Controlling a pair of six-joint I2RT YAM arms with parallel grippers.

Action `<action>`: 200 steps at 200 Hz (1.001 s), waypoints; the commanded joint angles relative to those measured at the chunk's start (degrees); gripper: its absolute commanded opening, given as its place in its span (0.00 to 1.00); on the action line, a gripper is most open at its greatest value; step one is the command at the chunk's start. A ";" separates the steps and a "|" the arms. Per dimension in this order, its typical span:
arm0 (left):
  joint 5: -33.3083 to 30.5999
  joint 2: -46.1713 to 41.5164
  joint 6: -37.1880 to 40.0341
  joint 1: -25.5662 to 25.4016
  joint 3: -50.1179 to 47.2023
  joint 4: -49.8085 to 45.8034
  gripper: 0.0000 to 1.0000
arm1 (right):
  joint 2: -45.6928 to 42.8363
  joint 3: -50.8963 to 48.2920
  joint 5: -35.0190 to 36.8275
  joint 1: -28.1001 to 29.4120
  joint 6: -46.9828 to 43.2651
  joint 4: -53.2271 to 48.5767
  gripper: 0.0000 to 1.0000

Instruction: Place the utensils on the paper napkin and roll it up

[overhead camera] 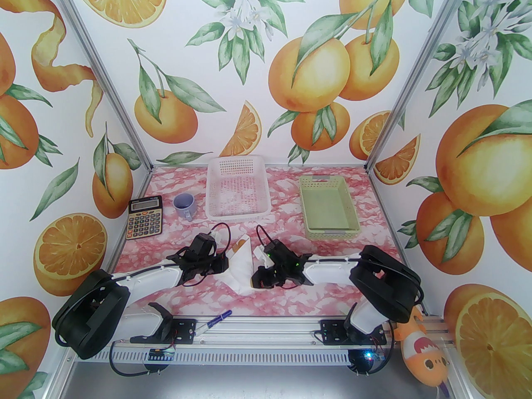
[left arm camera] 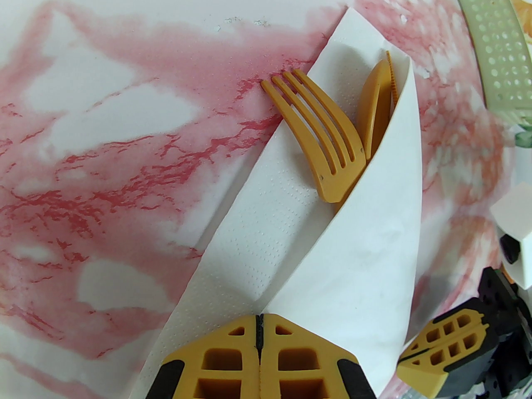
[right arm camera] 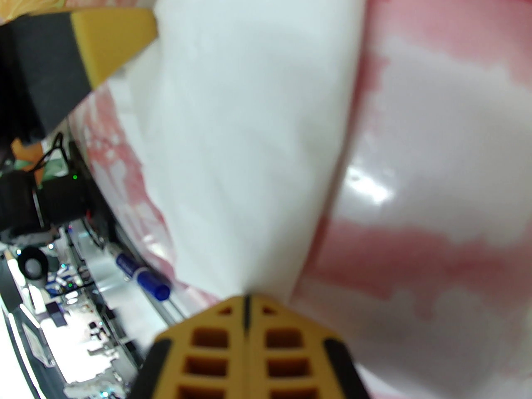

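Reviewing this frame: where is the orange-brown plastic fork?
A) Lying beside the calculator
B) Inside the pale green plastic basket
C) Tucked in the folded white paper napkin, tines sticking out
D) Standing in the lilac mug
C: the left wrist view shows the orange-brown plastic fork lying in the fold of the white paper napkin, its tines poking out past the napkin's edge.

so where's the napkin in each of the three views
top external: napkin low centre, nearer than the white basket
left wrist: napkin runs diagonally from bottom centre to upper right, with the fork poking out
right wrist: napkin in the upper middle, blurred
shared landmark: the pink marbled table lies under it in all three
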 commanded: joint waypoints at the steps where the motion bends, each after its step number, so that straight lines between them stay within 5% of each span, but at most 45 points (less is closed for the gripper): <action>1: -2.16 1.18 0.99 -0.21 0.02 -3.92 0.00 | 1.83 -1.19 -0.17 0.33 0.27 -1.00 0.00; 109: -1.71 0.74 0.51 -0.29 -0.68 -3.11 0.00 | -6.58 6.05 6.62 0.06 -8.94 -16.74 0.04; 161: -1.46 0.34 0.36 -0.41 -1.21 -2.03 0.00 | -5.42 14.96 21.46 0.82 -14.42 -25.07 0.28; 200: -1.20 0.47 0.26 -0.38 -1.47 -1.50 0.00 | -0.33 21.02 33.09 3.86 -15.75 -24.80 0.57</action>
